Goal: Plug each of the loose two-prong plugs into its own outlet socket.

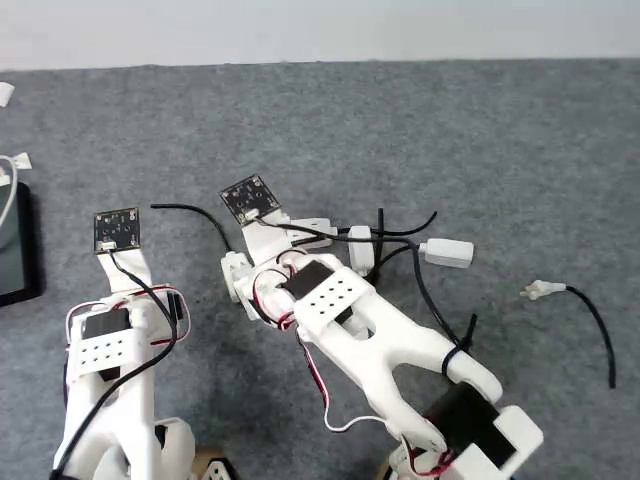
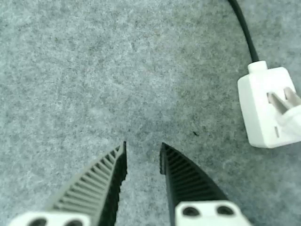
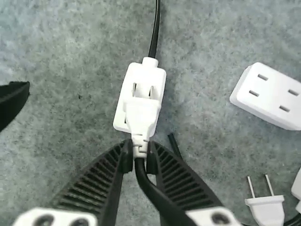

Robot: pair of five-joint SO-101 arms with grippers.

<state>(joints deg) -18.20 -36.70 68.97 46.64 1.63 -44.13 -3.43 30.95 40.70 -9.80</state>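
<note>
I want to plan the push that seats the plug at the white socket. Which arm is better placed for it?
Right, probably. The right gripper is shut on the plug, whose prongs already meet the socket. The left gripper hangs open over carpet beside the socket, holding nothing.

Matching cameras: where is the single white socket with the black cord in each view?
High view: socket mid-table, against the right arm.
Left wrist view: socket aside of the left end effector.
Right wrist view: socket under the plug in the right end effector.
Landmark: its black cord.

Grey carpeted table (image 1: 520, 140): loose plug (image 1: 541, 290), outlet block (image 1: 448, 252).
</note>
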